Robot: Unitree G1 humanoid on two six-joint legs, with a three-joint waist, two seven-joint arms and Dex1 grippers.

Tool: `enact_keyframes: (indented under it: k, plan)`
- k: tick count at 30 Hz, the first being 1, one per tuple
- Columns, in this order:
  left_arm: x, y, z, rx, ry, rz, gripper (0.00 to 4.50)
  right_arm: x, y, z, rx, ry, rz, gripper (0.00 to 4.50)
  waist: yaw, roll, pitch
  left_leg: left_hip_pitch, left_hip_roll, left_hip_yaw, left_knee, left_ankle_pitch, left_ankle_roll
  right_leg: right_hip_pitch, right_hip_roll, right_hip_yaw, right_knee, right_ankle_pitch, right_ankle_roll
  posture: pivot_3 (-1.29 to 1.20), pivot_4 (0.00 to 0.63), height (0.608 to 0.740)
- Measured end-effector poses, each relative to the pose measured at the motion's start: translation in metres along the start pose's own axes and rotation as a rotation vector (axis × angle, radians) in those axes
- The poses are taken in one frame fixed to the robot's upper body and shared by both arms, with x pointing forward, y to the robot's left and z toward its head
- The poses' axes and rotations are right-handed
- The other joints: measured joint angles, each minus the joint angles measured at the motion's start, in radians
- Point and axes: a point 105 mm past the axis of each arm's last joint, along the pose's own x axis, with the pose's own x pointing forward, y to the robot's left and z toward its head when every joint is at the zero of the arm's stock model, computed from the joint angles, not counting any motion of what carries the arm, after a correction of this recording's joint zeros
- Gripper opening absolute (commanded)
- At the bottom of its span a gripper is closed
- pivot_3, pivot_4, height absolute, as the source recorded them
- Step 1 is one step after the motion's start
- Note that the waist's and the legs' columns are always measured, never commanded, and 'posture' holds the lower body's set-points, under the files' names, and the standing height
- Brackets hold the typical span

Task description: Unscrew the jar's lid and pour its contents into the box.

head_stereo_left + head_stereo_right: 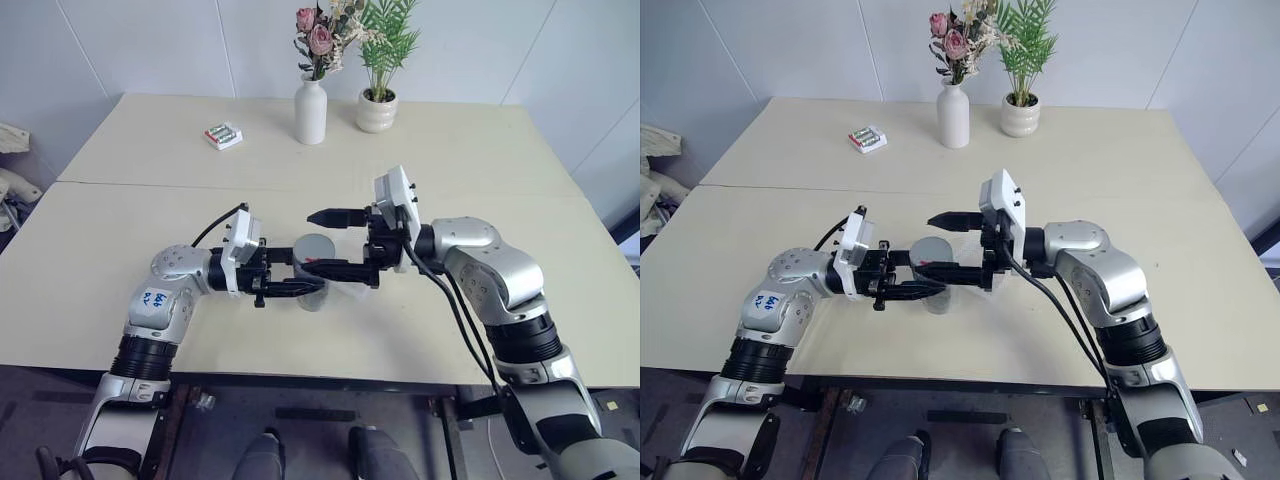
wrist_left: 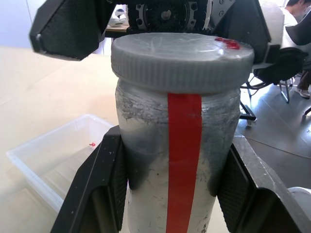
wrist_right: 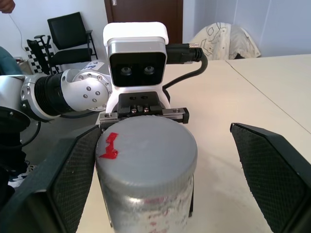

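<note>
Head view: jar (image 1: 316, 268) held up over table (image 1: 100, 240), well in front of white vase (image 1: 310, 110). Left gripper (image 1: 297, 275) squeezes jar tight on both sides. Right gripper (image 1: 325, 242) wide open, fingers around lid (image 1: 318, 245), not gripping.

Left wrist view: black fingers (image 2: 104, 184) press jar sides, red stripe between. Box (image 2: 53, 160) lies on table behind jar.

Right wrist view: lid with red mark sits on jar, between open fingers (image 3: 272, 165).

Beige table (image 1: 120, 230), white walls (image 1: 150, 45)
</note>
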Motion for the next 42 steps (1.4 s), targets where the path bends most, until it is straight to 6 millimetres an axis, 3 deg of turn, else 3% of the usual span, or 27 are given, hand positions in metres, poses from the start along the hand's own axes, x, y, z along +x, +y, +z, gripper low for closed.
enact_keyframes:
  k: [6,11,14,18,21,28,32,42]
  plan:
    - [-0.002,0.002,0.002,0.004,-0.006,0.017,2.04,-0.016,-0.004,-0.007,0.014,0.028,-0.033,4.47,0.001,0.0,0.0,0.0,0.0,0.0,0.0,0.0,0.0,0.0,0.0,0.0,0.0,0.0,0.0,0.0,0.15,0.74]
    - [-0.001,-0.001,0.003,0.015,-0.008,-0.013,2.04,-0.047,-0.025,-0.011,0.033,0.047,-0.188,4.47,-0.001,0.0,0.0,0.0,0.0,0.0,0.0,0.0,0.0,0.0,0.0,0.0,0.0,0.0,0.0,0.0,0.15,0.74]
    - [0.001,-0.002,0.003,0.014,-0.012,-0.02,2.04,-0.049,-0.025,-0.013,0.041,0.047,-0.196,4.47,-0.004,0.0,0.0,0.0,0.0,0.0,0.0,0.0,0.0,0.0,0.001,0.0,0.0,0.0,0.0,0.0,0.15,0.74]
    - [0.0,-0.002,0.003,0.014,-0.01,-0.024,2.04,-0.066,-0.028,-0.016,0.058,0.055,-0.246,4.47,0.002,0.0,0.0,-0.001,0.0,0.0,0.001,0.0,0.0,0.0,0.0,0.001,0.0,0.0,0.0,0.0,0.15,0.74]
    - [0.0,-0.002,0.003,0.015,-0.009,-0.024,2.04,-0.07,-0.022,-0.008,0.063,0.028,-0.229,4.47,0.001,0.0,0.0,-0.001,0.0,0.0,0.001,0.0,0.0,0.0,0.0,0.001,0.0,0.0,0.0,0.0,0.15,0.74]
    - [0.0,-0.002,0.003,0.015,-0.009,-0.024,2.04,-0.053,0.002,0.01,0.054,-0.019,-0.102,4.47,0.0,0.0,0.0,0.0,0.0,0.0,0.001,0.0,0.0,0.0,0.0,0.001,0.0,0.0,0.0,0.0,0.15,0.74]
    - [0.0,-0.002,0.003,0.015,-0.01,-0.024,2.04,-0.028,0.004,0.012,0.05,-0.006,-0.071,4.47,-0.001,0.0,0.0,0.0,0.0,0.001,0.001,0.0,0.0,0.0,0.0,0.001,0.001,0.0,0.0,0.0,0.15,0.74]
    - [0.002,-0.002,0.003,0.013,-0.015,-0.02,2.04,0.012,0.013,0.004,0.051,0.012,0.0,4.47,0.0,0.0,0.0,-0.001,0.0,0.001,0.001,0.0,0.0,-0.001,0.0,0.001,0.001,0.0,0.0,0.0,0.15,0.74]
